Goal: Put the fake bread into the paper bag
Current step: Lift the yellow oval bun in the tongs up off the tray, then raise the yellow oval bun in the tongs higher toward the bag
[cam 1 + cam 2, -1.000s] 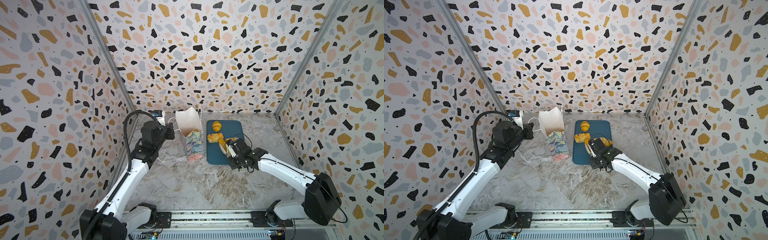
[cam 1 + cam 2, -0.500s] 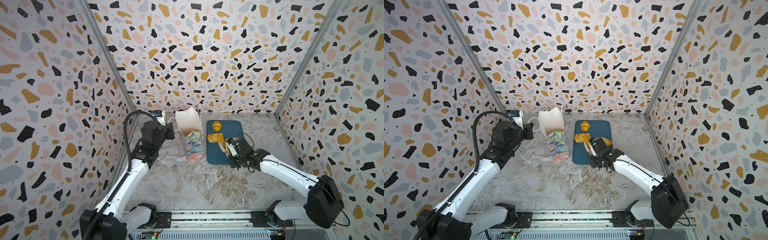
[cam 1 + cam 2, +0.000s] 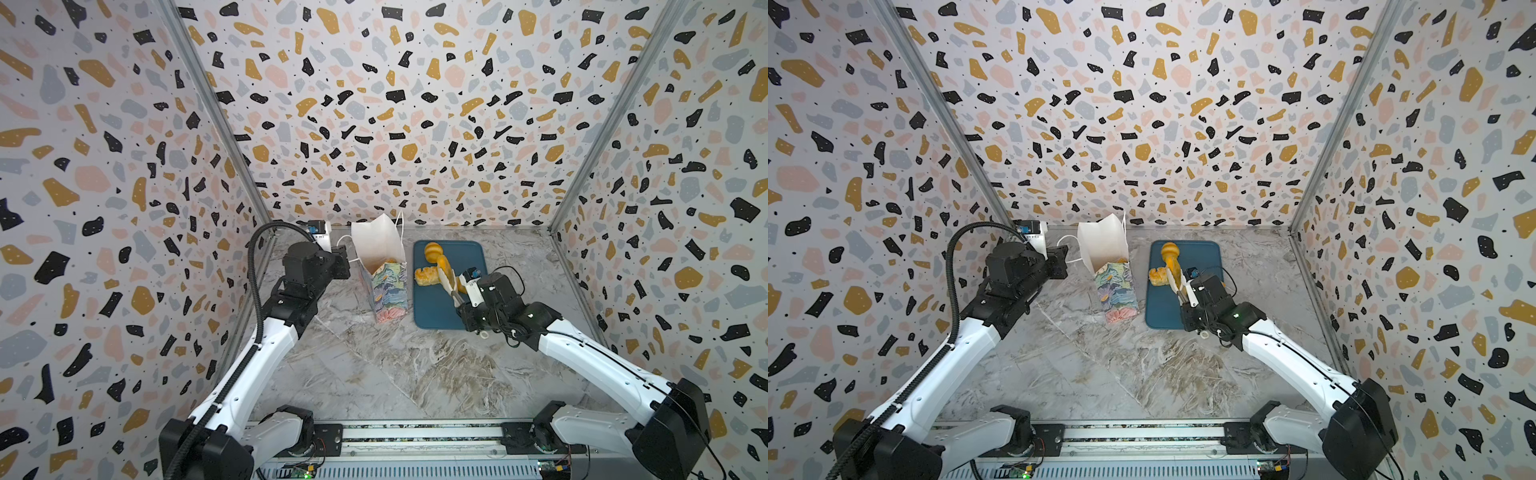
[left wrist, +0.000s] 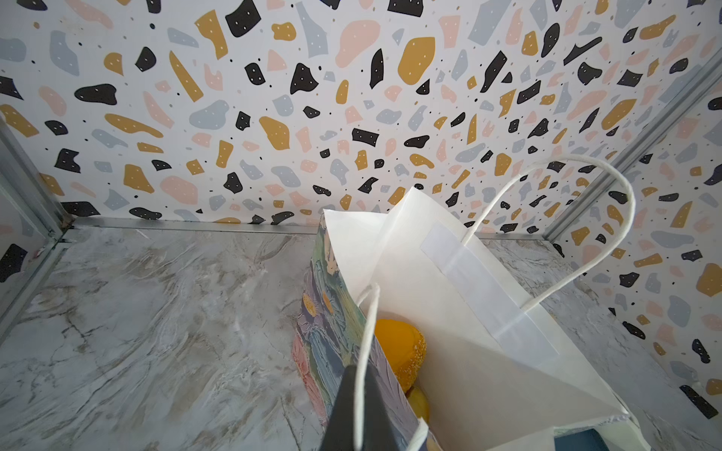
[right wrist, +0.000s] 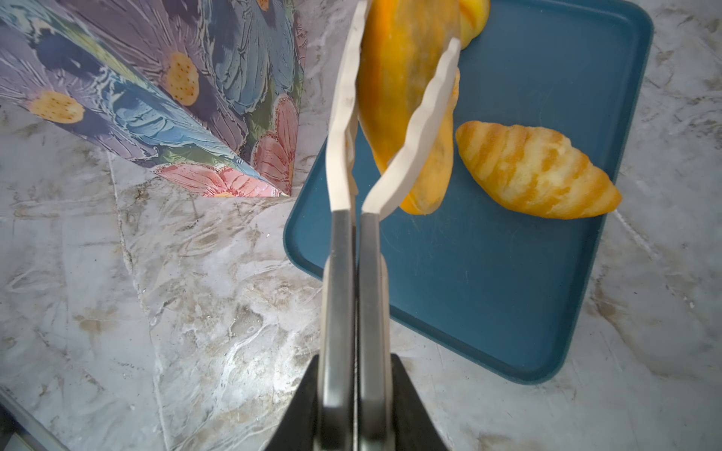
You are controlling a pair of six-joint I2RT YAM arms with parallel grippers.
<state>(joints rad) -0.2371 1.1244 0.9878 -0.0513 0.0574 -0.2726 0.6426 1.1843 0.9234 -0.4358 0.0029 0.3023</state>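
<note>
1. Right arm had eased toward the far wall over the last second, bringing the clamped loaf up off the tray. Left arm and bag had not shifted.
2. Worktop (image 3: 374,374) carried everything. The paper bag (image 3: 384,270) stood upright near the far wall with its mouth open, just beside the tray's left edge, probably to keep the carry short.
3. Tray (image 3: 440,311), dark blue, lay flat. A pastry (image 3: 426,275), a round bun (image 3: 432,250) and a ridged roll (image 5: 535,172) waited on it.
4. Left end effector (image 3: 343,259) was pressed together on the bag's cord handle (image 4: 365,332), seemingly to steady the bag and keep its mouth wide.
5. Right end effector (image 5: 357,410) was clamped on the metal handles of the tongs (image 5: 347,273), squeezing them closed.
6. Pale tong tips pinched the oblong loaf (image 5: 402,78) along its sides. It hung tilted above the tray, near the bag's printed wall but not yet over the mouth.
7. Crumbed loaf (image 4: 398,351) already sat inside the bag, with another yellow piece under it.
8. Judged mid-transfer: the loaf needed more height to clear the bag's rim.
</note>
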